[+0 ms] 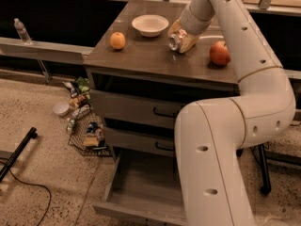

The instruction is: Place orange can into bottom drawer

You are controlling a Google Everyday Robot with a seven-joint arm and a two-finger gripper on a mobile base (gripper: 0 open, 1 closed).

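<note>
End effector (184, 36) pinches the orange can (176, 42); arm (221, 164) hides part of bottom drawer (141, 187).

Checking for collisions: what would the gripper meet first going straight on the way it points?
Probably the tabletop: the gripper, shut on the can, points down at it beside the bowl. Depth is unclear.
</note>
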